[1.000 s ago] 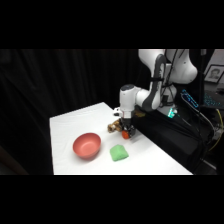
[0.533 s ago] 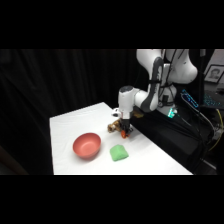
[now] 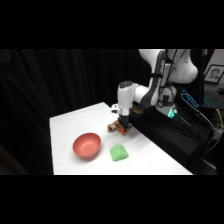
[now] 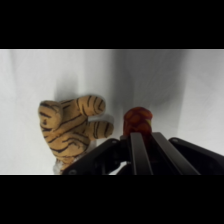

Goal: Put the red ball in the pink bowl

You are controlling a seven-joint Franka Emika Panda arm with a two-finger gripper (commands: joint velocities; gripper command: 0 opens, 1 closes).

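The gripper (image 3: 122, 127) stands low over the far side of the table (image 3: 70, 125), coming straight down from the white arm (image 3: 150, 92) that reaches in from the upper right. In the wrist view its fingers (image 4: 141, 152) run up close together to the red ball (image 4: 137, 120), and the ball sits right at their tips; they look closed on it, though the contact itself is partly hidden. The ball is down by the table top, beyond the pink bowl (image 3: 87, 145) and well apart from it. Just beside the ball lies a striped orange and black plush tiger (image 4: 70, 127), on the table, close to the gripper's linkage. The bowl sits upright nearer the front edge, with nothing in it. A green block (image 3: 118, 152) lies just beside the bowl, between it and the table's near right edge.
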